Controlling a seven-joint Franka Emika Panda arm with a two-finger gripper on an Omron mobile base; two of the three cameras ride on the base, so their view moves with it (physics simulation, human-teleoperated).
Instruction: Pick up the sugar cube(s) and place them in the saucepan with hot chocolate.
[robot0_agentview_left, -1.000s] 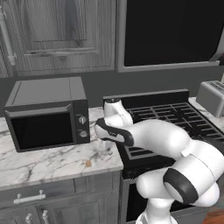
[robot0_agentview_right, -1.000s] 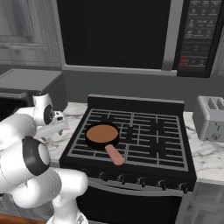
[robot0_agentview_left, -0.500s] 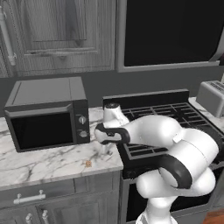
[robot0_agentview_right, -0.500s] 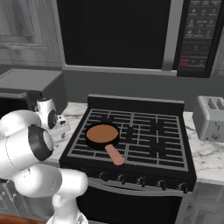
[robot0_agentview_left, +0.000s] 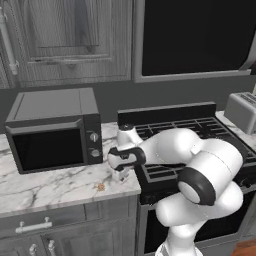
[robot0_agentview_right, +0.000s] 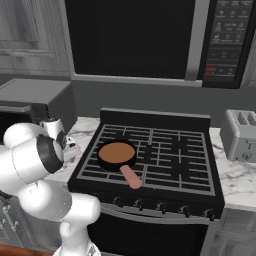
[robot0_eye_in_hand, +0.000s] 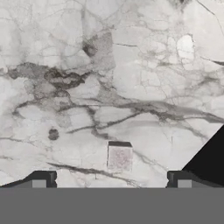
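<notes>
A tiny orange-tan sugar cube (robot0_agentview_left: 101, 187) lies on the marble counter near its front edge. My gripper (robot0_agentview_left: 119, 175) hangs just right of it, pointing down, close to the counter. In the hand view a small pale speckled cube (robot0_eye_in_hand: 119, 156) rests on the marble just ahead of my open gripper (robot0_eye_in_hand: 111, 181), roughly midway between the two fingertips, untouched. The black saucepan (robot0_agentview_right: 117, 154) with flat brown hot chocolate and a salmon-pink handle (robot0_agentview_right: 131, 177) sits on the stove's front left burner, right of my gripper (robot0_agentview_right: 71, 150).
A dark microwave (robot0_agentview_left: 50, 131) stands on the counter left of the hand. The stove (robot0_agentview_right: 155, 155) starts right beside the hand; its dark edge (robot0_eye_in_hand: 210, 157) cuts into the hand view. A toaster (robot0_agentview_right: 241, 135) stands right of the stove.
The hand has come down and slightly left toward the counter beside the microwave. The saucepan and the orange-tan cube have not moved.
</notes>
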